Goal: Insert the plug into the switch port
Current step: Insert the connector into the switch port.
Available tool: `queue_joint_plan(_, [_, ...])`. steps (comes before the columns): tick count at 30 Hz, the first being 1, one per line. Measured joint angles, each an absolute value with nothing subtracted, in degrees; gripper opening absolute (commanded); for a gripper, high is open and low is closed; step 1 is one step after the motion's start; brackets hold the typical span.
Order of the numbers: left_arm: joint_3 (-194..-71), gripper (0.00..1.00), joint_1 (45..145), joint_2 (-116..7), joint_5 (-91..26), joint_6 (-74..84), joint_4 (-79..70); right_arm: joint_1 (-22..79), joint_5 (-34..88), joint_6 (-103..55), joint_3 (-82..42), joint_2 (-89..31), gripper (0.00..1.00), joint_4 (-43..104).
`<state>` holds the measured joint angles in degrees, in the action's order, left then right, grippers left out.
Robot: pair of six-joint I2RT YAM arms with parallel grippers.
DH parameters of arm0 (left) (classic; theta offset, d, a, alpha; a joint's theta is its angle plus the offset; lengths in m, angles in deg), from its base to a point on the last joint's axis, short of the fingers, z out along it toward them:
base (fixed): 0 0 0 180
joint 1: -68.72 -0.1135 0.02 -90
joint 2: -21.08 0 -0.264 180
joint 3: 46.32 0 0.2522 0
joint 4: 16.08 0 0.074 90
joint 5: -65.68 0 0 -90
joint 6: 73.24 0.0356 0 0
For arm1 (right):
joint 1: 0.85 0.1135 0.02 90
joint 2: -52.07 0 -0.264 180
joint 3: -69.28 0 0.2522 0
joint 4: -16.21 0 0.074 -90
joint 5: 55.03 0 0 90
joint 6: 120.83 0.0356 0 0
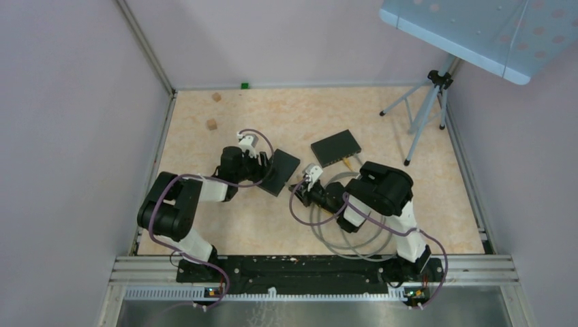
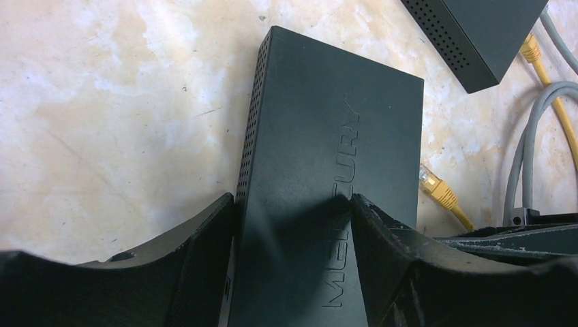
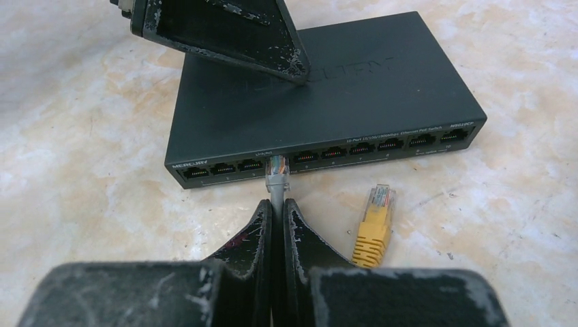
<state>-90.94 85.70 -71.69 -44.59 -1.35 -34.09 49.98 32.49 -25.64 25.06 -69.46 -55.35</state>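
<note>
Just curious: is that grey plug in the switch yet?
Not fully in: the grey plug, pinched in the right gripper, meets a port of the Mercury switch, its body mostly outside.

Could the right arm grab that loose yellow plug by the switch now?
Probably not yet: the right arm has its jaws shut on the grey cable, whose plug is at the switch. The yellow plug lies uncovered close by, so nothing else blocks it.

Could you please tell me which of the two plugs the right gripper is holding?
The grey plug: the right gripper grips its rear, its tip at the ports of the switch. The yellow plug lies free on the table.
</note>
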Motion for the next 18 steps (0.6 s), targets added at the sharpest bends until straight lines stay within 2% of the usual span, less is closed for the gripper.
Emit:
queue_joint_plan(6, [-91.11,0.64,85.7,-71.93,-44.86,-0.98,-34.11,48.58,28.16,-26.58,24.65,-69.16,0.0,-54.02])
queue_joint_plan(18, [-92.2,0.63,87.77,-72.11,-42.45,2.78,-33.12,48.47,28.03,-29.86,21.54,-60.92,0.0,-34.35])
